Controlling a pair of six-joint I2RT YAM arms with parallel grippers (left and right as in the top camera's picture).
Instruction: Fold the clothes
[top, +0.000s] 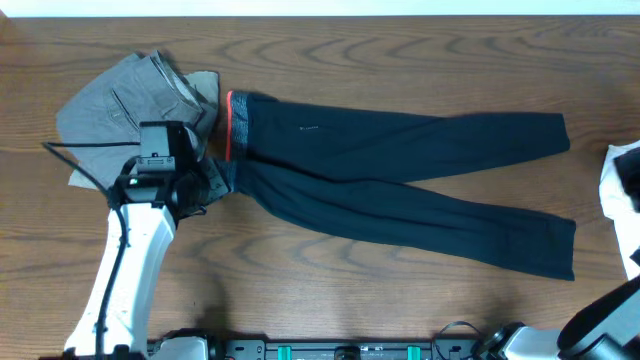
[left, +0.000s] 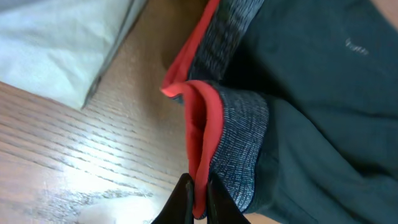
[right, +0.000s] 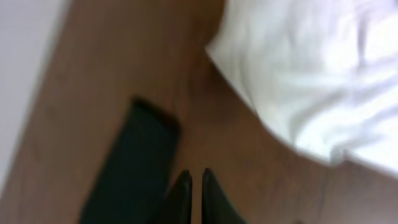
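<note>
The clothes, long dark leggings (top: 400, 170), lie spread across the table with both legs pointing right. Their grey waistband (top: 238, 125) with its red edge is at the left. My left gripper (top: 203, 183) is at the waistband's near corner. In the left wrist view the left gripper (left: 199, 200) is shut on the red edge (left: 198, 130), which is lifted into a fold. My right gripper (right: 195, 175) hovers over bare wood beside a leg end (right: 130, 168), its fingers a narrow slit apart with nothing between them. The right wrist view is blurred.
Folded grey trousers (top: 115, 100) lie at the far left, just behind the left arm, and show as pale cloth (left: 62, 43) in the left wrist view. A white garment (top: 622, 195) lies at the right table edge, close to the right gripper (right: 311, 81).
</note>
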